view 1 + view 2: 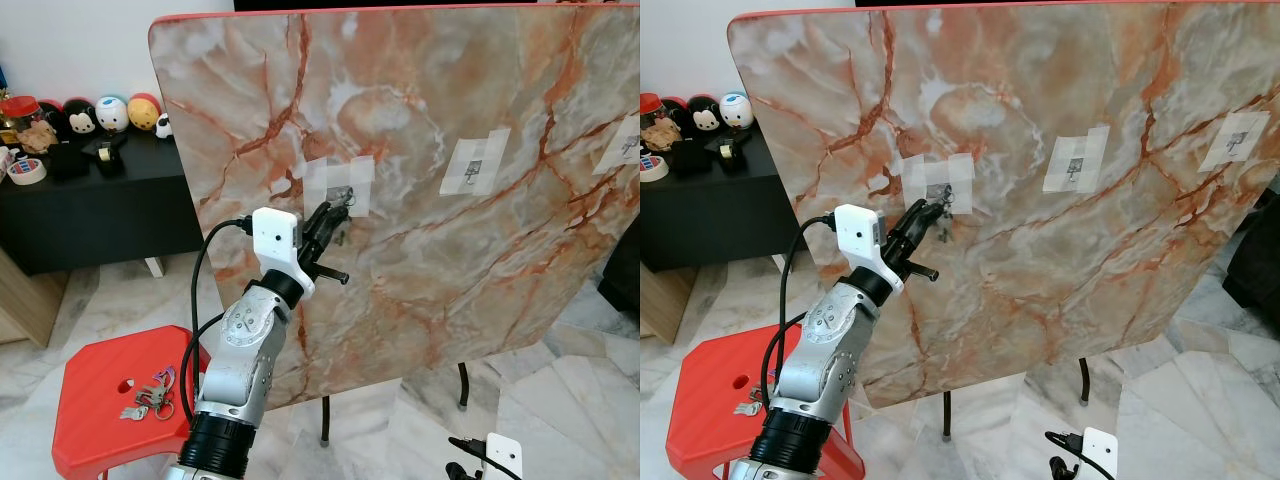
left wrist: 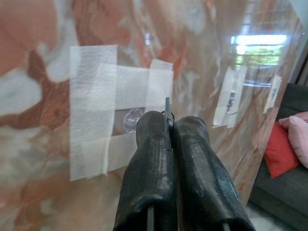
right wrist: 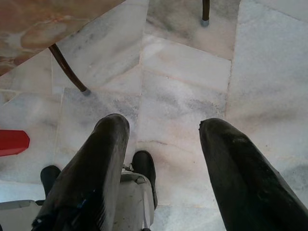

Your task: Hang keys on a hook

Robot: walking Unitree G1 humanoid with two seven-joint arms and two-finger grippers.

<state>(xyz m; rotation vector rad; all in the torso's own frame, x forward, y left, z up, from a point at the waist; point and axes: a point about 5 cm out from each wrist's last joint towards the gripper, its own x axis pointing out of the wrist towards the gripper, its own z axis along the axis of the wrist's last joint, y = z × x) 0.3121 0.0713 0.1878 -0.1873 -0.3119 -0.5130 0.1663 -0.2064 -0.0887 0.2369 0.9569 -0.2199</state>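
A marble tabletop (image 1: pixel 420 90) stands on edge with three hooks taped to it. My left gripper (image 1: pixel 335 212) is raised to the leftmost taped hook (image 1: pixel 340 185), fingertips almost touching the tape. In the left wrist view, the left gripper (image 2: pixel 171 118) is shut on a thin metal key ring (image 2: pixel 167 106), whose edge pokes out just in front of the clear hook (image 2: pixel 132 119). A bunch of keys (image 1: pixel 150 395) lies on the red stool (image 1: pixel 95 410). My right gripper (image 3: pixel 163 127) hangs low over the floor, open with nothing in it.
Two more taped hooks (image 1: pixel 475 162) (image 1: pixel 625 145) sit further right on the tabletop. A black cabinet (image 1: pixel 90 215) with plush toys and a tape roll (image 1: pixel 26 171) stands at the left. Table legs (image 1: pixel 325 420) rest on the marble floor. A sofa cushion (image 2: pixel 284 144) lies beyond.
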